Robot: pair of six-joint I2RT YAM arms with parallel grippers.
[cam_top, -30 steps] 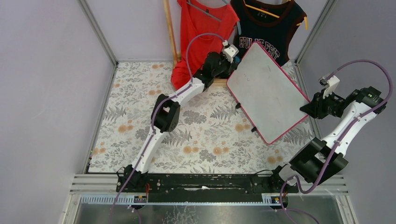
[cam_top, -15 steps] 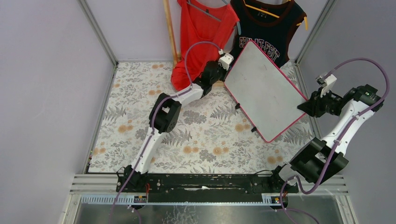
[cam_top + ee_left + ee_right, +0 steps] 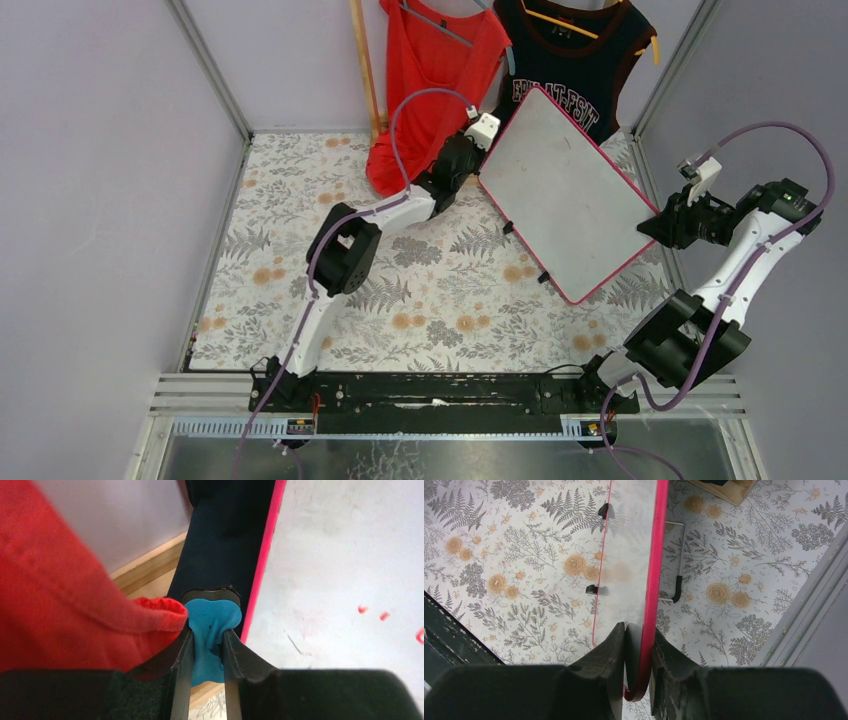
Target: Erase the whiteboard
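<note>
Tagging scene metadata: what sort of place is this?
Likely a lab robot cell, not a home: plain lilac wall panels between aluminium posts, the left arm and right arm bolted to a black rail, and staged props, a floral cloth plus a red top and dark jersey on hangers.

White whiteboard [image 3: 565, 190], pink-red frame, a few red flecks on its face. Bright blue eraser [image 3: 212, 625]. Red tank top [image 3: 430, 70] hangs beside a navy shirt [image 3: 590, 55] with white lettering. Tablecloth [image 3: 290, 190]: pale, grey ferns, orange blossoms. Lilac walls [image 3: 100, 200].
</note>
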